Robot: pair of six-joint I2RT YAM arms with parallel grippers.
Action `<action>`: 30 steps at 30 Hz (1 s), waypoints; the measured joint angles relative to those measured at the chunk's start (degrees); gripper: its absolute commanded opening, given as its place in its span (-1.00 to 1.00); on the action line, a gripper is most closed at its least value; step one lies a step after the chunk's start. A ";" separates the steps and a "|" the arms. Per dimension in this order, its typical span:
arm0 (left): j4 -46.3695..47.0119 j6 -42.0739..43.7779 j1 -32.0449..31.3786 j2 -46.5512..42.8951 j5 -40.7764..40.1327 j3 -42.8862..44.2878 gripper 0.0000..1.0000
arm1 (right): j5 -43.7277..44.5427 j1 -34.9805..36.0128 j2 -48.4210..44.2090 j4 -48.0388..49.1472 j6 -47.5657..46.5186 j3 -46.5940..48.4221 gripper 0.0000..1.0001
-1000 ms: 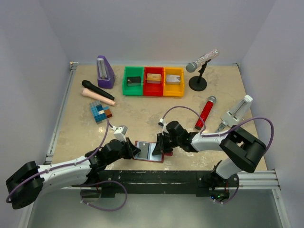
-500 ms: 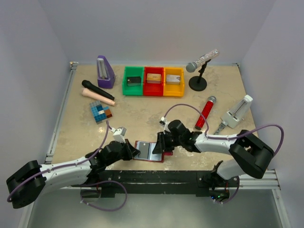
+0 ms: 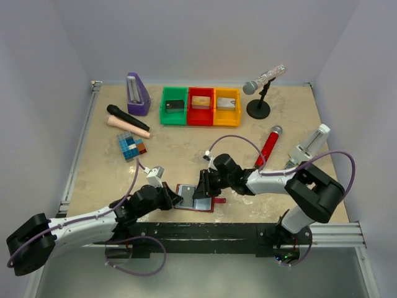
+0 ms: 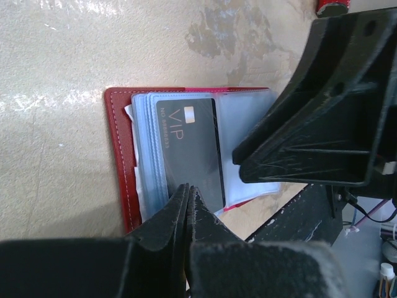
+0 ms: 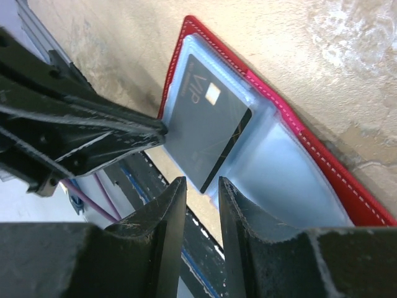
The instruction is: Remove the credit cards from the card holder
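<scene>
**Q:** From above, where is everything?

**A:** The card holder [image 3: 197, 197] lies open on the table [image 3: 180, 155], close to the front edge. My left hand [image 3: 175, 197] is at its left side and my right hand [image 3: 201, 186] is over its middle.

**Q:** And from your left wrist?

**A:** My left hand is clenched, with its tips together against the near edge of the clear pocket [image 4: 245, 124]. The black card [image 4: 189, 149] sits there. I cannot tell whether I am pinching plastic or only pressing on it. If it is only pressure, the whole holder could slide when the card is pulled.

**Q:** And the right wrist?

**A:** My right hand is released, with a narrow gap between its fingers. The card's lower corner points into that gap but nothing is clamped. If I close a little off line, I could catch the pocket along with the card, and the holder would lift too. I could also nip only the corner, which would twist free. We are so near the table's edge that a dropped card could fall off the front.
</scene>
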 measured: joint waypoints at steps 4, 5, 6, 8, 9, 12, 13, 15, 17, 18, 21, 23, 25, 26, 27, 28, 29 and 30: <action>-1.16 0.00 0.00 -2.95 -0.04 -0.11 -0.93 | -0.26 0.00 2.16 1.53 1.29 0.00 -0.28; -1.25 0.02 0.00 -3.34 -0.04 -0.11 -0.93 | -0.33 0.00 2.34 1.66 1.42 0.00 -0.28; -1.27 0.02 0.00 -3.67 -0.07 -0.11 -0.93 | -0.42 0.00 2.47 1.95 1.49 0.00 -0.28; -1.29 0.04 0.00 -3.85 -0.09 -0.11 -0.95 | -0.42 0.00 2.62 2.40 1.75 0.00 -0.28; -1.33 0.04 0.00 -3.74 -0.11 -0.11 -0.96 | -0.42 0.00 2.73 2.73 1.86 0.00 -0.28; -1.62 0.04 0.00 -2.69 -0.39 -0.11 -1.00 | -0.44 0.00 2.86 3.08 2.23 0.00 -0.27; -1.84 0.04 0.00 -2.03 -0.52 -0.11 -1.00 | -0.44 0.00 2.86 3.28 2.27 0.00 -0.28; -2.25 0.00 0.00 -0.57 -0.61 -0.11 -1.00 | -0.44 0.00 2.86 3.76 2.43 0.00 -0.28; -1.95 -0.02 0.00 0.28 -0.61 0.11 -1.00 | -0.46 0.00 2.89 4.11 2.69 0.00 -0.27; -1.84 -0.04 0.00 0.52 -0.63 0.11 -1.00 | -0.46 0.00 2.91 4.35 2.86 0.00 -0.27; -1.70 -0.04 0.00 0.61 -0.66 0.13 -1.00 | -0.68 0.00 3.45 5.35 3.50 0.00 -0.28; -1.70 -0.04 0.00 0.61 -0.66 0.13 -1.00 | -1.14 0.00 4.15 5.95 3.89 0.00 -0.28; -1.73 -0.04 0.00 0.50 -0.74 0.13 -1.00 | -1.49 0.00 4.74 6.58 4.22 0.00 -0.28; -1.73 -0.13 0.00 0.44 -0.85 0.13 -1.00 | -1.51 0.00 4.90 6.73 4.42 0.00 -0.27; -1.81 -0.33 0.00 0.35 -0.92 0.13 -1.00 | -1.51 0.00 4.92 6.88 4.48 0.00 -0.27; -1.90 -0.44 0.00 0.20 -0.94 0.13 -1.00 | -1.51 0.00 4.96 7.13 4.66 0.00 -0.27; -2.05 -0.68 0.00 0.11 -1.03 0.13 -1.00 | -1.51 0.00 4.96 7.26 4.76 0.00 -0.27; -2.27 -0.83 0.00 -0.09 -1.09 0.13 -1.00 | -1.51 0.00 4.96 7.32 4.83 0.00 -0.28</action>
